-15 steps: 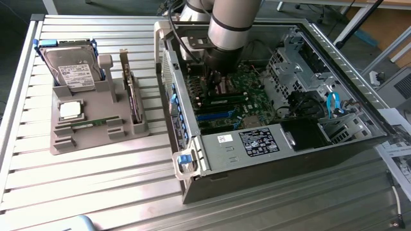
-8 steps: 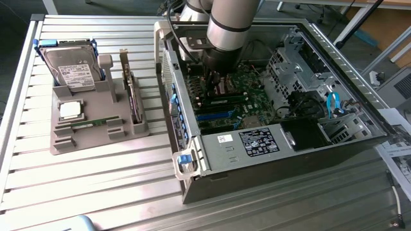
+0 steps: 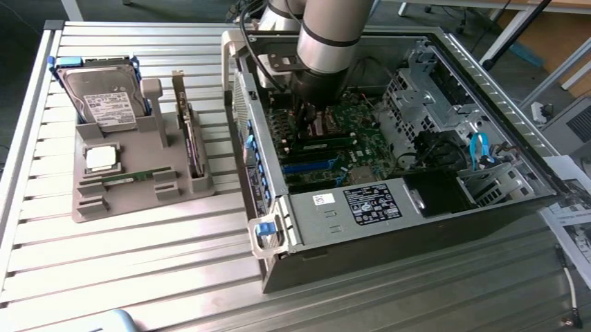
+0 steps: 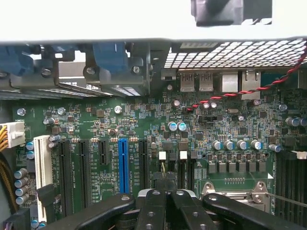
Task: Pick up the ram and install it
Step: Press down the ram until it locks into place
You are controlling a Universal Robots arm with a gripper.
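- I have the arm (image 3: 323, 41) reaching down into the open computer case (image 3: 388, 228), with the gripper (image 4: 165, 201) low over the green motherboard (image 4: 144, 129).
- In the wrist view the black fingers (image 4: 148, 206) sit close together, so the jaws are shut. I cannot make out anything clamped between them.
- The ram (image 3: 123, 179) lies in a low slot of the grey holder tray (image 3: 93, 207), out on the slatted table (image 3: 138, 263) at the exterior view's left, well apart from the gripper and the case.
- On the same tray I see the hard drive (image 3: 104, 100) leaning upright at the back, a square silver processor chip (image 3: 99, 158) just below it, and a dark expansion card (image 3: 191, 142) standing on edge on the side nearest the case.
- Just beyond the fingers in the wrist view are a blue slot (image 4: 123, 165), black slots (image 4: 84, 167) either side of it, and a white slot (image 4: 42, 167) further along.
- A row of silver-topped capacitors (image 4: 235, 144) stands near the metal processor socket frame (image 4: 240, 189).
- A red and black twisted wire (image 4: 249, 90) crosses above the board near the rear ports (image 4: 206, 80).
- The case wall (image 3: 254, 131) stands between the tray and the motherboard.
- A blue cable (image 3: 478, 149) hangs by the drive cage (image 3: 425, 90) at the exterior view's right.
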